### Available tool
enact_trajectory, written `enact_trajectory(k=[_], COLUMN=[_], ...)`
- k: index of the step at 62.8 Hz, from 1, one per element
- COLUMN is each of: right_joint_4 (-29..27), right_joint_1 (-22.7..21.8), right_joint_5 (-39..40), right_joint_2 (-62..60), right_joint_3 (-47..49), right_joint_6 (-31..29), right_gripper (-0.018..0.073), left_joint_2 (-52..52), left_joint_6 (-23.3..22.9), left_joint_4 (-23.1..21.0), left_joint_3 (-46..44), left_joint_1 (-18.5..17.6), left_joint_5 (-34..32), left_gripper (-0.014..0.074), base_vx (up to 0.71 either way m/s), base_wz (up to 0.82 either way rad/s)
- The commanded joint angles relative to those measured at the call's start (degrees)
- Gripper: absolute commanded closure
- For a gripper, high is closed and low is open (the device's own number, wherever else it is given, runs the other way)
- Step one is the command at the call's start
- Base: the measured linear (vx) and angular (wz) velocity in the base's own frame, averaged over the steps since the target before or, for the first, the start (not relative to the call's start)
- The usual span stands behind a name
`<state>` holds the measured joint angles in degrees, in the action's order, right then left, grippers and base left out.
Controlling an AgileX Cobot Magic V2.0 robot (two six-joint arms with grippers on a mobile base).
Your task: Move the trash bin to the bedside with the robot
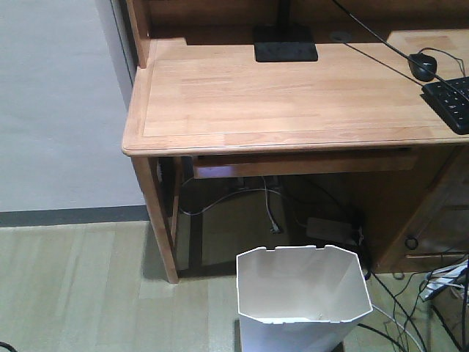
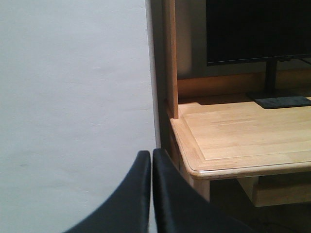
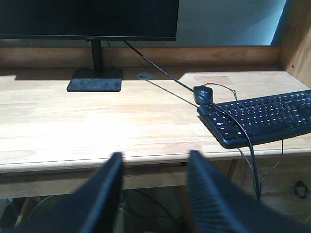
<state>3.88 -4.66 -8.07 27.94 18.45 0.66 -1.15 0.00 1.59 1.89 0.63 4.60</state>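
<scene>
Bin (image 1: 300, 290) on floor (image 1: 73, 293) at 6 o'clock in my front view, before counter (image 1: 256, 95) | upright, mouth up, long axis vertical | I judge it light, thin-walled, slick, likely to flex; I'd pinch a wall at the rim (image 1: 293, 251) | left claw (image 2: 150, 155) closed tight, empty | right claw (image 3: 155, 158) spread wide, empty | bed unseen

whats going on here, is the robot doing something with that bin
Nothing is being handled yet. The bin stands upright on the floor in front of the desk, and neither arm touches it. The left gripper is shut on nothing, off the desk's left corner. The right gripper is open, facing the desktop with its keyboard, mouse and monitor. No bed shows in any view, so the move to the bedside has not visibly started.
</scene>
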Motion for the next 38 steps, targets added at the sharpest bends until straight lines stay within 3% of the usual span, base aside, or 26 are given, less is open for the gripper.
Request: enact_trajectory(k=[1, 13, 22, 38], right_joint_4=[0.5, -2.4, -2.5, -3.0], right_joint_1=[0.0, 0.0, 0.0, 0.1], right_joint_5=[4.2, 5.0, 3.9, -6.3], right_joint_2=[0.6, 0.6, 2.2, 12.9], right_joint_3=[2.0, 2.0, 2.5, 10.5], right_joint_6=[-0.7, 2.4, 0.2, 0.1], right_gripper=[0.0087, 0.0035, 0.004, 0.004], left_joint_2=[-0.4, -0.4, -0.4, -0.4], left_joint_6=[-0.8, -0.8, -0.8, -0.8], left_joint_4=[-0.5, -0.5, -0.5, -0.5], left_joint_3=[0.7, 0.7, 0.7, 0.7], left_joint_1=[-0.4, -0.4, -0.4, -0.4], left_joint_5=[-4.2, -4.2, -4.2, -4.2], left_gripper=[0.0603, 0.0603, 0.0603, 0.0603], base_vx=[0.0, 0.0, 0.0, 0.0], base_wz=[0.0, 0.0, 0.0, 0.0])
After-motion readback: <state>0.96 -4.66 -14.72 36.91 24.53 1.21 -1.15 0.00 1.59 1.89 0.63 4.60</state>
